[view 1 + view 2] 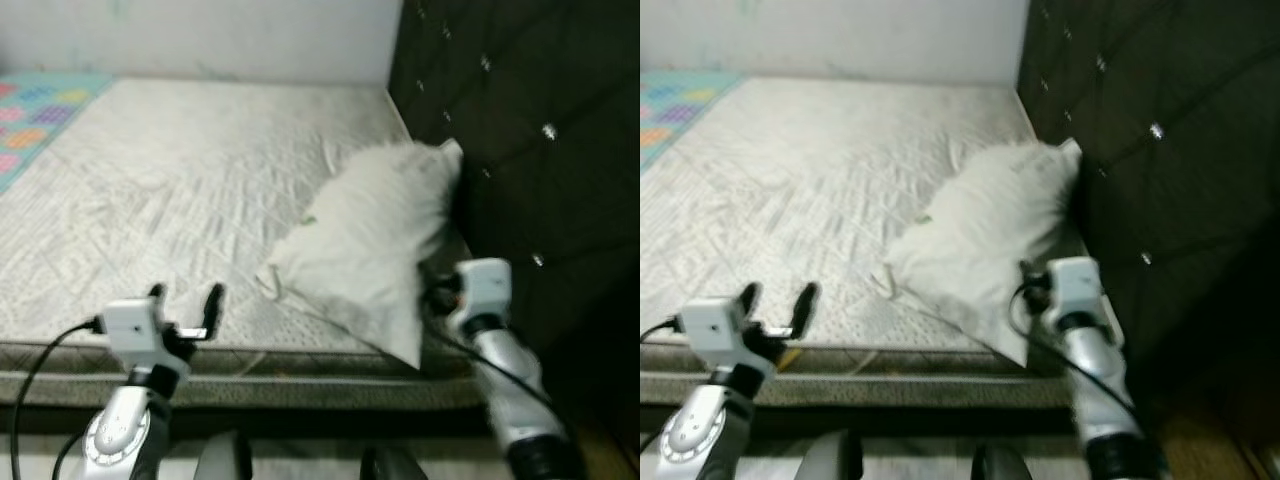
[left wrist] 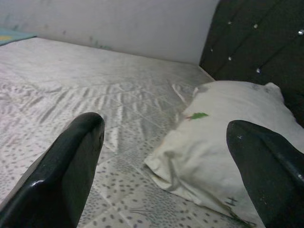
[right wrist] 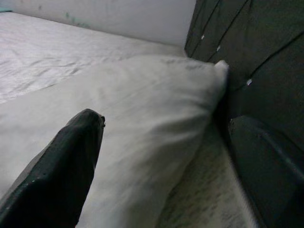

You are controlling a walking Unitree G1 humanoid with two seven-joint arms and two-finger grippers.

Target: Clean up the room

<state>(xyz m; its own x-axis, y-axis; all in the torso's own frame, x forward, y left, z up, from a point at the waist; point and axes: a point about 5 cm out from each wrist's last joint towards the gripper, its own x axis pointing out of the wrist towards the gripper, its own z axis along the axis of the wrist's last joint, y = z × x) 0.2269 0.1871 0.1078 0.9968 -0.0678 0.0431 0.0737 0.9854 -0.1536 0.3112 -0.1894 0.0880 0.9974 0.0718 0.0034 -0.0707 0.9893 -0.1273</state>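
Note:
A white pillow (image 1: 375, 240) lies on the mattress (image 1: 180, 170), its far end propped against the dark tufted headboard (image 1: 520, 120). My right gripper (image 3: 164, 121) is at the pillow's near corner by the bed's front edge, open, one finger over the pillow and the other toward the headboard. The silver right wrist (image 1: 480, 285) sits just right of that corner. My left gripper (image 1: 185, 300) hovers open over the mattress's front edge, left of the pillow, with nothing between its fingers (image 2: 71, 161). A small green mark (image 2: 197, 115) is on the pillowcase.
The patterned grey mattress stretches back to a white wall (image 1: 200, 35). A colourful play mat (image 1: 30, 115) lies at the far left. The headboard closes off the right side. The bed frame edge (image 1: 300, 385) runs across just below the grippers.

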